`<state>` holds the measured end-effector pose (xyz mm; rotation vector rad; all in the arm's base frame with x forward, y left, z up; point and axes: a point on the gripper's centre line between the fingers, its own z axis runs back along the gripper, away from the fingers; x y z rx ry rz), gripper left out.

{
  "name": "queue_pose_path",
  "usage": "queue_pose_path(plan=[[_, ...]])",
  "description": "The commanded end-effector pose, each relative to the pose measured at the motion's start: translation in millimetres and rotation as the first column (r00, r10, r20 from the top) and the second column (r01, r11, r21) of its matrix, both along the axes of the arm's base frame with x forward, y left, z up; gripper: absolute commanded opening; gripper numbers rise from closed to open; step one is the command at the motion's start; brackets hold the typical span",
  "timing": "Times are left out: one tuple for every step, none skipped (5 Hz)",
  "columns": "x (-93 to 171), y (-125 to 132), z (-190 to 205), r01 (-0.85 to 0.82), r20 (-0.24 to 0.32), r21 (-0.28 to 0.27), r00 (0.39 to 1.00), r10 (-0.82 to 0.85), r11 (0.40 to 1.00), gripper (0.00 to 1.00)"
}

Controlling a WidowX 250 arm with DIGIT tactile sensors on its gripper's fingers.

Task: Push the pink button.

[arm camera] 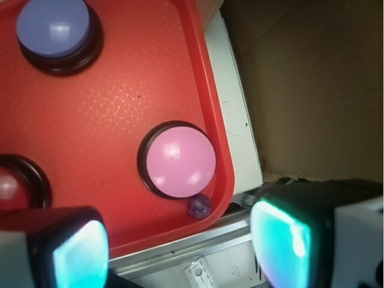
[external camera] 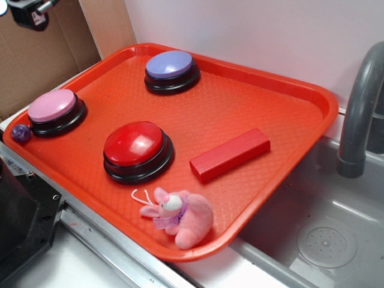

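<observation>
The pink button (external camera: 53, 106) (arm camera: 181, 159) is a light-pink dome on a black base, in the left corner of the red tray (external camera: 258, 102) (arm camera: 120, 102). In the wrist view my gripper (arm camera: 180, 246) is open, nothing between its fingers, and it hangs high over the tray's rim just beside the pink button. Both fingertip pads (arm camera: 81, 255) glow teal along the bottom of that view. In the exterior view only a black part of my arm (external camera: 29, 13) shows at the top left, well above the button.
A lavender button (external camera: 171, 65) (arm camera: 54, 27) and a larger red button (external camera: 134, 143) (arm camera: 9, 186) share the tray with a red block (external camera: 230, 154), a pink plush bunny (external camera: 180, 213) and a purple marble (external camera: 21, 132) (arm camera: 200, 206). To the right are a sink (external camera: 324, 240) and faucet (external camera: 360, 114).
</observation>
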<state>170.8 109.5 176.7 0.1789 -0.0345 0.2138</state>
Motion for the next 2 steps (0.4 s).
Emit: queue_pose_path(plan=[[11.6,-3.5,15.9,0.005,0.037,-0.002,0.999,-0.005,1.0,1.0],[9.5,-0.5,14.0,-0.007,0.053,-0.009,0.999,0.008,1.0,1.0]])
